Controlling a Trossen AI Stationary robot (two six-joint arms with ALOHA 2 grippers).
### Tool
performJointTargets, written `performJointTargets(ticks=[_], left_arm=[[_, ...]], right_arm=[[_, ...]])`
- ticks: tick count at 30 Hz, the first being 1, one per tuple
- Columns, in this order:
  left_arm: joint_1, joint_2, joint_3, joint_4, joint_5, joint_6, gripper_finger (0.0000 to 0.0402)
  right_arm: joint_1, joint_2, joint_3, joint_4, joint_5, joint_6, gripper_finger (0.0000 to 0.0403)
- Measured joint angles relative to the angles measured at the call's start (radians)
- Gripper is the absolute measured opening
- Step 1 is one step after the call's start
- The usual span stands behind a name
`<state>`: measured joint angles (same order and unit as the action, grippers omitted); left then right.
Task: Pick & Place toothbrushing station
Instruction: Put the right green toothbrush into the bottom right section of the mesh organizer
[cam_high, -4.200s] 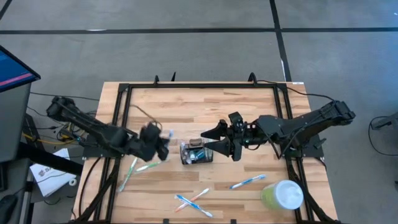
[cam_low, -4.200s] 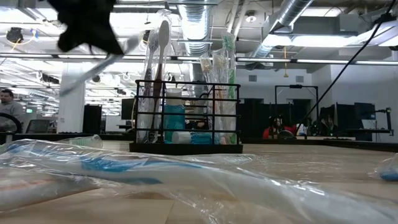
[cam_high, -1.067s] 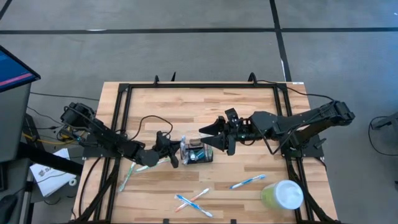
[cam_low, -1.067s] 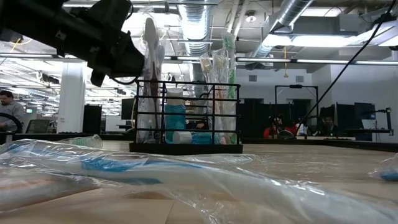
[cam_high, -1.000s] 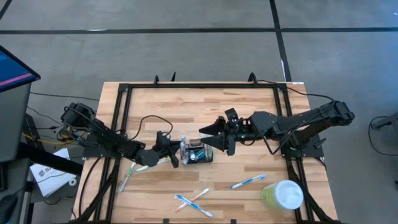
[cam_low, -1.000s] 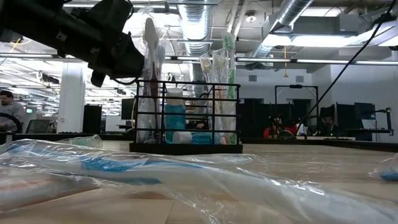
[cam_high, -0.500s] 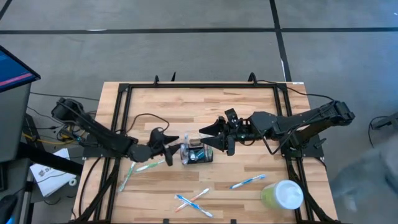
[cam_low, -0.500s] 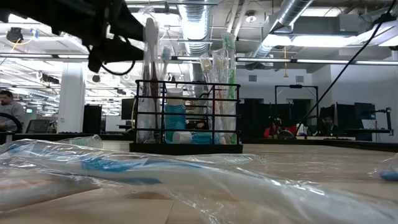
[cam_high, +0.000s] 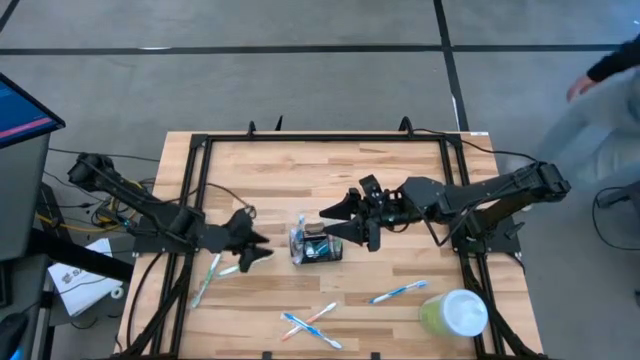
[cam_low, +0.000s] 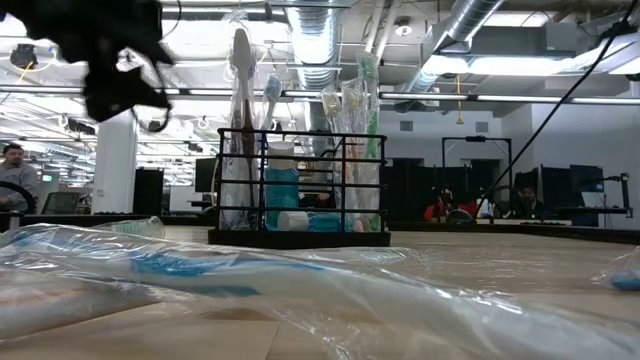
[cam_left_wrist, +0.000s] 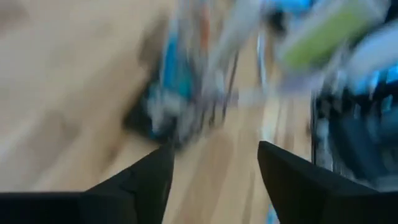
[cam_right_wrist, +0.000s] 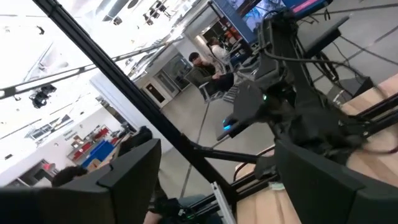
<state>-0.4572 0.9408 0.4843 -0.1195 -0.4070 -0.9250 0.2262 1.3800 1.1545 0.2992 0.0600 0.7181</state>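
Because the toothbrushing station (cam_high: 316, 245) is a black wire-framed box standing upright near the middle of the counter (cam_high: 300, 170), it is likely handling as stiff and fairly light, yet top-heavy. Wrapped brushes (cam_low: 240, 110) are rising well above its rim, so a tilt is probably spilling them. Taking hold low on the frame's end bars, below the brush heads, is looking like the safest grasp.

The left hand (cam_high: 252, 247) is sitting beside the station's left end, apart from it, with fingers spread and holding nothing. The right hand (cam_high: 340, 221) is hovering at the station's right end, fingers spread wide and empty; it is well above the frame, not touching it.

Motion blur is smearing the left wrist view. Clear wrapping (cam_low: 300, 290) is filling the low view's foreground and hiding the counter there. The right wrist view is looking past the station entirely. A person (cam_high: 605, 85) is being cut off at the overhead picture's edge.
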Motion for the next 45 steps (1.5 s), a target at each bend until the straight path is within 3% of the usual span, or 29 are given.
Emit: performJointTargets(ticks=[4, 10, 14, 20, 28, 36, 45], left_arm=[[0.000, 0.043, 0.079, -0.194, 0.168, -0.015, 0.0202], [0.000, 0.117, 0.171, -0.498, 0.320, 0.053, 0.0199], [-0.042, 0.137, 0.152, -0.530, 0.437, 0.024, 0.0214], [-0.107, 0.141, 0.076, -0.548, 0.312, 0.009, 0.0230], [-0.117, 0.169, -0.045, -0.518, 0.319, -0.005, 0.0231], [-0.155, 0.182, -0.053, -0.469, 0.273, -0.008, 0.0231], [-0.181, 0.342, -0.033, -0.418, 0.251, -0.028, 0.0228]], right_arm=[[-0.002, 0.000, 0.000, 0.000, -0.004, -0.019, 0.0305], [-0.007, 0.000, 0.000, 0.000, -0.007, -0.013, 0.0305], [-0.013, 0.000, 0.000, 0.001, 0.005, -0.011, 0.0305], [-0.013, 0.000, 0.000, 0.001, 0.076, -0.010, 0.0305], [-0.013, 0.000, 0.000, 0.002, 0.131, -0.010, 0.0305], [-0.013, 0.000, 0.000, 0.001, 0.151, -0.002, 0.0305], [-0.011, 0.000, 0.000, 0.002, 0.151, 0.013, 0.0305]])
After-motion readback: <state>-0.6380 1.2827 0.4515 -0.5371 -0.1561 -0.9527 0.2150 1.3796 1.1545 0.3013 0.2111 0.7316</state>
